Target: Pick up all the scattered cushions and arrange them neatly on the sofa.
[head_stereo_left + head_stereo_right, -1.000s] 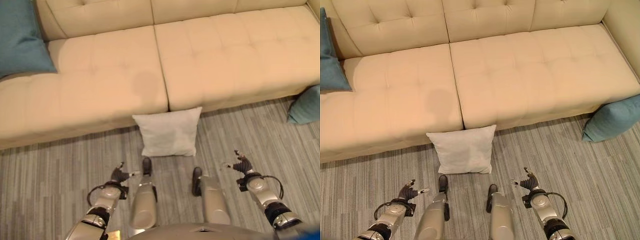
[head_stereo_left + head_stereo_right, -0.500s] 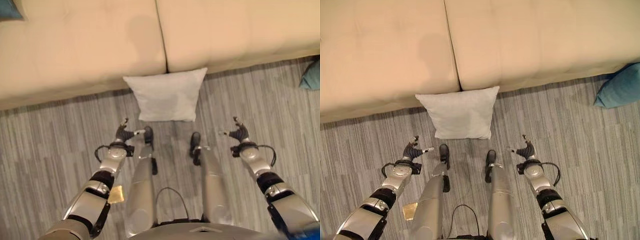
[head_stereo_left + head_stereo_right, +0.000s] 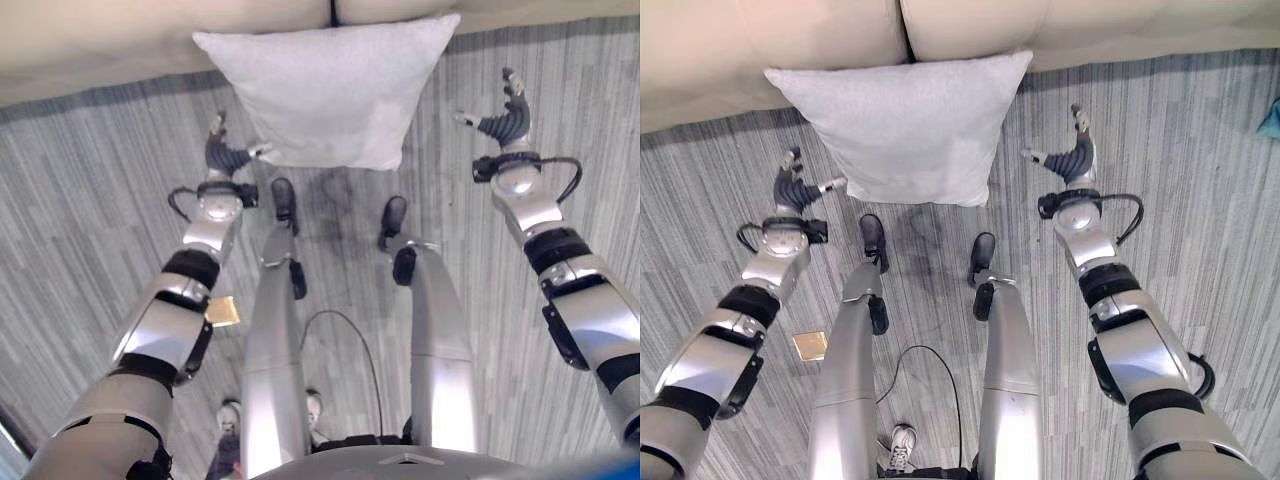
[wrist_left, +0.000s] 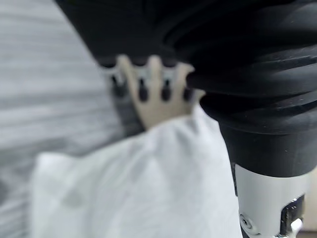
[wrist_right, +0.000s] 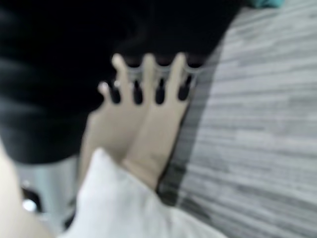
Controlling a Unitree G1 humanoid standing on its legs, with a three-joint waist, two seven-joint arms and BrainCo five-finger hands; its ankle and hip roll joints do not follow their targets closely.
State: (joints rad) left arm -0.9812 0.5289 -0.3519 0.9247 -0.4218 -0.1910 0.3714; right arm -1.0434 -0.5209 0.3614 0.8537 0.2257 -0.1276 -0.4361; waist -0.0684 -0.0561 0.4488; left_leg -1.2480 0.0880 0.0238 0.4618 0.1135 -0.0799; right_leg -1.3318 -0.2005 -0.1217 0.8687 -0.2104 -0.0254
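White cushion (image 3: 905,130): I see it upper centre of the head views, on the grey striped floor (image 3: 1200,200), its top edge against the base of the beige sofa (image 3: 820,40).
Left hand (image 3: 226,156): I see it just beside the cushion's lower left edge, fingers relaxed and spread, holding nothing.
Right hand (image 3: 505,120): I see it right of the cushion, apart from it, fingers extended, empty.
Teal cushion (image 3: 1272,120): I note a corner at the right edge, on the floor.
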